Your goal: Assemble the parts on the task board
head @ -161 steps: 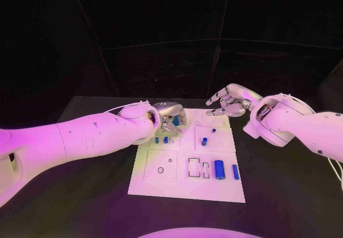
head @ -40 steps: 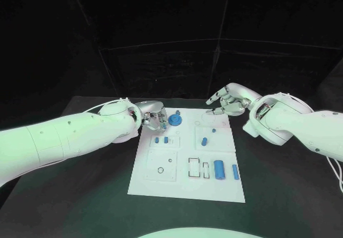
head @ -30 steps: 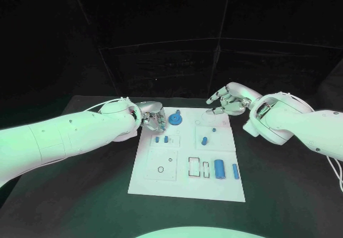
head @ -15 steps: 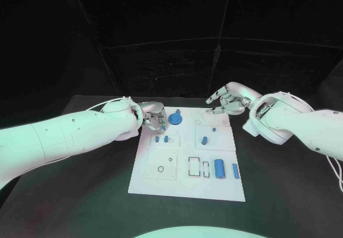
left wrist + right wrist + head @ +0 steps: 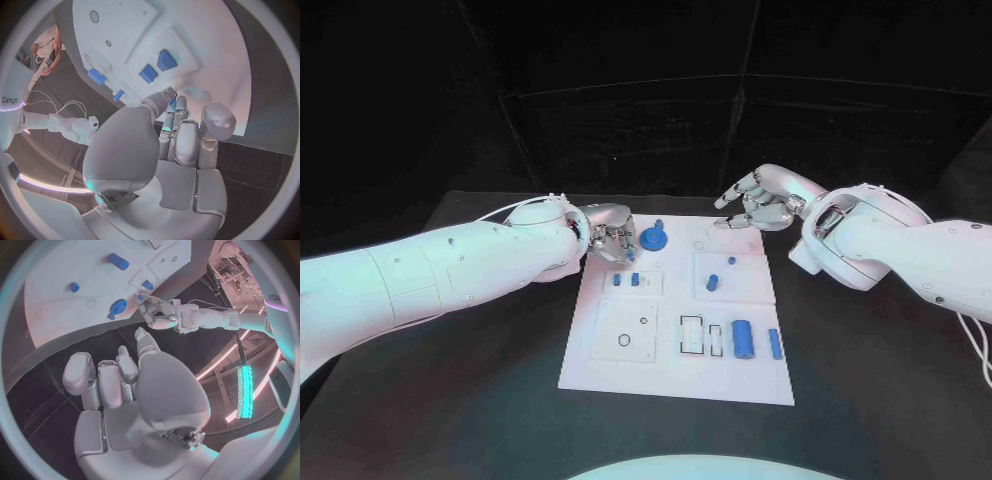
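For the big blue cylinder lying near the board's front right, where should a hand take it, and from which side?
Probably from above, pinching across the middle of the big blue cylinder: it lies flat, lengthwise toward the robot. A slimmer blue rod lies close on one side and a slot outline on the other, so fingers need to stay narrow.

The task board (image 5: 678, 340) is white with thin black outlines, lying on a black worktop (image 5: 473, 400). The parts (image 5: 743, 342) are blue. Both arms are white, with silver left hand (image 5: 610, 238) and right hand (image 5: 764, 205).

Parts (image 5: 743, 342) lie on the task board (image 5: 675, 380) — mid-table (image 5: 877, 400).
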Tool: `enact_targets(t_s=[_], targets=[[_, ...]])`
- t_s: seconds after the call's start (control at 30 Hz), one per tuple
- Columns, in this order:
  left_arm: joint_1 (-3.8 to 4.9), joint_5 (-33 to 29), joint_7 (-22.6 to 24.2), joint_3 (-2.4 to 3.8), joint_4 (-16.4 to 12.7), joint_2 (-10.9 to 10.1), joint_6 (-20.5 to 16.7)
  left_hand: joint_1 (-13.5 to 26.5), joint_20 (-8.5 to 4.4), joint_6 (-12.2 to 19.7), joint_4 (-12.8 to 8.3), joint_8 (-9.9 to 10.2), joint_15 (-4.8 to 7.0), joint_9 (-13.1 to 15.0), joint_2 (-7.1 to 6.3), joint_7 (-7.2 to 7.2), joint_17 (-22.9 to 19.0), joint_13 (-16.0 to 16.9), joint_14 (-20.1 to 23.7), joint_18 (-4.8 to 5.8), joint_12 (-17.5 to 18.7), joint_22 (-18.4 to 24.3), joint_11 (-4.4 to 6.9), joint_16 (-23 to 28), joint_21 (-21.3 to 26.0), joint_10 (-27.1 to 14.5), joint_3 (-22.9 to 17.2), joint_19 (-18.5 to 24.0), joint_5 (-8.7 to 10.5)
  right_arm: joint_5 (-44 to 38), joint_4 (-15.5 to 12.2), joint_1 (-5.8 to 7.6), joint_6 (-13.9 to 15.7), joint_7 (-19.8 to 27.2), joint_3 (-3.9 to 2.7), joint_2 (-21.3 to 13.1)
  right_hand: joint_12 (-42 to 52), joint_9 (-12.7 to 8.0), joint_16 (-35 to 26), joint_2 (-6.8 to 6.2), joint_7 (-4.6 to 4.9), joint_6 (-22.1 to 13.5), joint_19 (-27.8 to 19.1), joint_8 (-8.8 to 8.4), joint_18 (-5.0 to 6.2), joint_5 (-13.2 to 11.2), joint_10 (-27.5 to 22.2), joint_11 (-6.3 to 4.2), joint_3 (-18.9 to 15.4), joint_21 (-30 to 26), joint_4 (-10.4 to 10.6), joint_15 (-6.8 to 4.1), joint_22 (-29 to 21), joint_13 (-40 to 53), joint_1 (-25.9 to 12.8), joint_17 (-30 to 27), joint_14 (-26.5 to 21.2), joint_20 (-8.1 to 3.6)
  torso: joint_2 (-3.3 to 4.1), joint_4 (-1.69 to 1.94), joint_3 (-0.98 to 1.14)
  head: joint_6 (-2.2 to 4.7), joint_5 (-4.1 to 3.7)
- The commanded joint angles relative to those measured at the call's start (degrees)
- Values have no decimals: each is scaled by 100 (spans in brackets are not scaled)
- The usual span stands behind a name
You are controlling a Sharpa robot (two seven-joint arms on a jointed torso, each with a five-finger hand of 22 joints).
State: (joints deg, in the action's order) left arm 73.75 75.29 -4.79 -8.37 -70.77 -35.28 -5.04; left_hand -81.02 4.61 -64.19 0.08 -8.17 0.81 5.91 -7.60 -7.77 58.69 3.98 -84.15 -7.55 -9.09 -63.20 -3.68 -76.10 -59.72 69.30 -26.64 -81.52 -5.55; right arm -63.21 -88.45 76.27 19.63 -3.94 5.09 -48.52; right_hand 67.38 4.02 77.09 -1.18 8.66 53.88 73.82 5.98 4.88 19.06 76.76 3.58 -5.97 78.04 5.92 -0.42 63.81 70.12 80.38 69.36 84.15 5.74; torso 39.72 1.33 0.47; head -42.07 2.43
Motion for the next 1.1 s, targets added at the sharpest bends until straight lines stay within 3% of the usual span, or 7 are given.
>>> enact_targets(t_s=[0.03,0.9,1.1], targets=[[-5,20,-93,-2,6,20,126,59,-7,-22,-6,22,33,3,0,6,-10,6,-60,96,38,2,-7,35,-11,23,-37,-16,23,-19,-18,11,-13,9,-4,5,-22,3,-19,35,-4,53,-37,21,66,22,-52,-5,-28,-31,8,-34,-6,-5,26,-5,140,-11,-1,2,1,-11,-6],[-8,23,-34,-4,0,45,65,86,-5,-32,-22,30,35,1,-7,19,-18,12,-56,99,53,-18,2,32,-25,45,-37,-13,34,-28,-27,11,-21,0,-4,3,-22,3,-19,35,-4,53,-37,21,66,22,-52,-5,-28,-31,8,-34,-6,-5,26,-5,140,-11,0,6,2,-21,-11],[-8,23,-50,-4,10,64,88,156,1,31,-33,87,21,-23,-59,-9,-50,7,-50,102,111,-33,-20,35,-28,10,-12,-6,36,-34,-31,11,-22,-2,-4,-1,-22,3,-19,35,-4,53,-37,21,66,22,-52,-5,-28,-31,8,-34,-6,-5,26,-5,140,-11,0,-2,2,-24,-13]])
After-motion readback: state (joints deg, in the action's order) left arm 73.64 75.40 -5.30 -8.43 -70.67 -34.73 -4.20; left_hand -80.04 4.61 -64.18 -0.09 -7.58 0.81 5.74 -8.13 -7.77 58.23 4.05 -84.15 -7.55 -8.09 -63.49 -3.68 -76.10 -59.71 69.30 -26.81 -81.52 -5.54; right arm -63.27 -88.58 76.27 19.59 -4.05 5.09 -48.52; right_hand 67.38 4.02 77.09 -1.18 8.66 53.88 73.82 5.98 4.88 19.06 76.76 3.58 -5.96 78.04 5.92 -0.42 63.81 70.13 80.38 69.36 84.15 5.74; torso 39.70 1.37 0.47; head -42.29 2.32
